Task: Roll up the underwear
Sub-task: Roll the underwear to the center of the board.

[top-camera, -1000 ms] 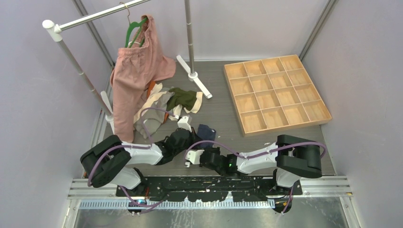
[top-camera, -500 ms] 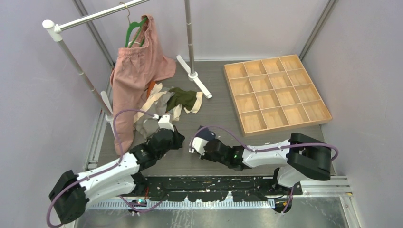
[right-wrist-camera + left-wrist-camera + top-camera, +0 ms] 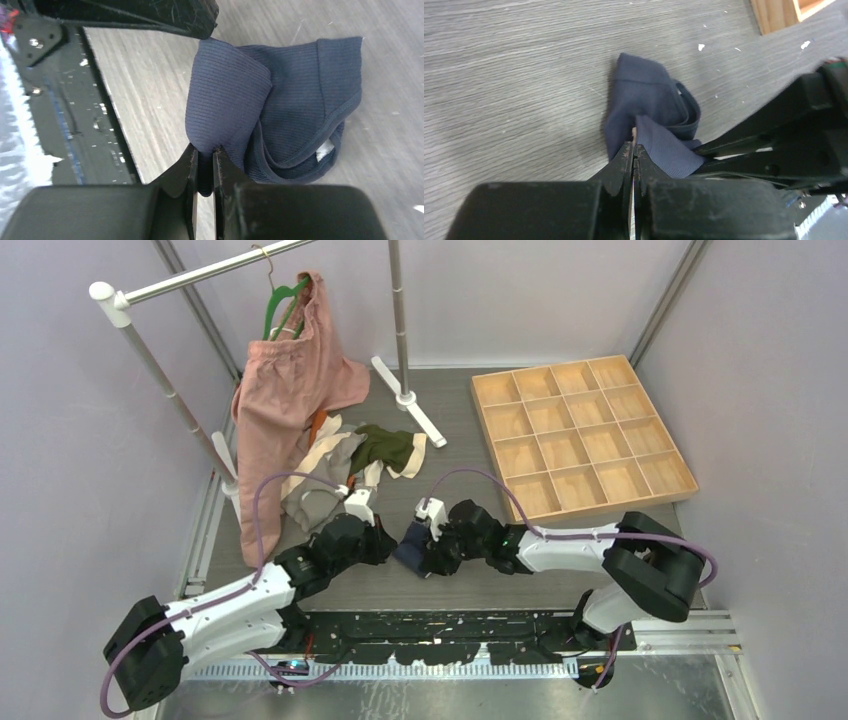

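Observation:
A navy underwear (image 3: 411, 551) lies bunched on the grey floor between my two grippers. My left gripper (image 3: 388, 546) is shut and empty, its fingertips just beside the cloth; in the left wrist view (image 3: 634, 145) the navy cloth (image 3: 646, 95) lies by the tips. My right gripper (image 3: 428, 556) is shut on a fold of the same cloth; in the right wrist view (image 3: 205, 152) the navy cloth (image 3: 280, 95) fills the gap between the jaws. Several other underwear lie in a pile (image 3: 345, 465) at the back left, with olive green (image 3: 385, 446) and grey (image 3: 312, 505) ones showing.
A large pink garment (image 3: 285, 400) hangs on a green hanger (image 3: 283, 300) from the clothes rack, whose white foot (image 3: 412, 407) stands behind the pile. A wooden tray of square compartments (image 3: 580, 435) lies at the back right. Purple walls close in both sides.
The right gripper has carried the navy underwear left and towards the near edge. The left gripper has moved slightly left and up and is now just beside the navy cloth.

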Controlling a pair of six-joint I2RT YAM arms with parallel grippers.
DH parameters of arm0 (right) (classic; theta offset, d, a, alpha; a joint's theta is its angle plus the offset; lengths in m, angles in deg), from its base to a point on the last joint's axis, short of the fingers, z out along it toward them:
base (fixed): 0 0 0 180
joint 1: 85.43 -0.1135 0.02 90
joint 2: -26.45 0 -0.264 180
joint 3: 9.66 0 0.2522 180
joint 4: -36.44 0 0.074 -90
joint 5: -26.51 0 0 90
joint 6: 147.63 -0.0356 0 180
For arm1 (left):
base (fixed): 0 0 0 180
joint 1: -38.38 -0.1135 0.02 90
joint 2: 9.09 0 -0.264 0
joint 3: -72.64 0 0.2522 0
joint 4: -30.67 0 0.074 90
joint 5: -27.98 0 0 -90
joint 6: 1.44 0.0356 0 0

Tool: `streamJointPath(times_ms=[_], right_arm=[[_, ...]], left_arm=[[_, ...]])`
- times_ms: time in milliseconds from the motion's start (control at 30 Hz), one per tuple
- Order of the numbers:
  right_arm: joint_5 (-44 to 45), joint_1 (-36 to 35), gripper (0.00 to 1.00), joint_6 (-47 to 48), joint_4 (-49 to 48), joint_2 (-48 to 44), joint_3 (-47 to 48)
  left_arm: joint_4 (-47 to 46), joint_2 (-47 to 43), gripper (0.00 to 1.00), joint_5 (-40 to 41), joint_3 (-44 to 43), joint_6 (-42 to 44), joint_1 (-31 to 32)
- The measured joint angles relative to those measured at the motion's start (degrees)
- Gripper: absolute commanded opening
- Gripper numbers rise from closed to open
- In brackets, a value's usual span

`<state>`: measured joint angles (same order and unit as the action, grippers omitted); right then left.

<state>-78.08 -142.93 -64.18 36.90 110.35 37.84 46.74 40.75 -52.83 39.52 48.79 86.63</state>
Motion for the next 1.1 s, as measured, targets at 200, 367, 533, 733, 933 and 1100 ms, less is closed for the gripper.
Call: streamJointPath(times_ms=[200, 367, 533, 733, 933, 1100], right_arm=[[-13.0, 5.2, 0.02, -10.9, -4.2, 4.5, 0.1], [-22.5, 9.9, 0.01, -20.2, -10.1, 9.7, 0.2], [-27.7, 13.4, 0.01, -27.3, -13.1, 12.1, 0.2], [-30.7, 16.3, 0.01, -31.7, -13.0, 13.1, 0.5], [-32.2, 18.1, 0.01, -34.0, -11.0, 14.4, 1.6], [-32.5, 19.7, 0.08, -34.7, -9.4, 14.8, 2.0]], left_arm=[[-3.0, 0.0, 0.01, -4.8, 0.0, 1.8, 0.0], [-3.8, -0.4, 0.01, -7.5, 0.1, 2.8, 0.0], [-4.6, -0.2, 0.01, -9.8, 0.6, 3.0, 0.0], [-5.6, 1.9, 0.01, -10.1, 0.6, 3.3, 0.0], [-7.4, 6.3, 0.01, -9.2, 0.5, 4.0, 0.0], [-10.5, 10.9, 0.01, -8.8, -0.8, 4.2, 0.0]])
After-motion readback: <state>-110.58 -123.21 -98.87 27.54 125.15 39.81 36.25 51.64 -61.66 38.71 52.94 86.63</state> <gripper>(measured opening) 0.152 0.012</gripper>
